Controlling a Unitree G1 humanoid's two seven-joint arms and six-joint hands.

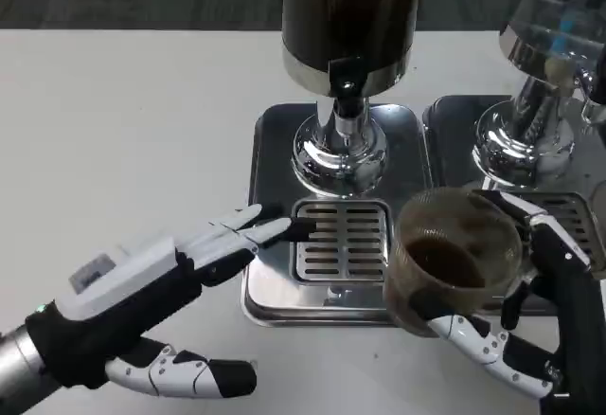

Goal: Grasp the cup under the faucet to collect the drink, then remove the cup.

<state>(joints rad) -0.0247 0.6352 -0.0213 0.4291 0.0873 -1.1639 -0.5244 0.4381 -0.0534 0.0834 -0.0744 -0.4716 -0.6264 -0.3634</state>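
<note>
White table (142, 102) scene: right hand (530, 311) grips a clear glass cup (454, 259) of dark drink beside the steel drip tray (270, 197); slippery, fragile, best held mid-wall. Left hand (161, 292) hovers with fingers spread, holding nothing.

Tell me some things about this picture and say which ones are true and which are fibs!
1. The right robot hand holds a clear cup. True.
2. The cup is empty. False: there is dark drink in the bottom of it.
3. The cup stands on the slotted drip grate under the faucet. False: it is held off to the right of the grate, over the tray's edge.
4. The left robot hand holds nothing, its fingers reaching toward the grate. True.
5. The dispenser above the grate holds dark liquid. True.
6. There is just one dispenser on the table. False: a second dispenser stands to the right.
</note>
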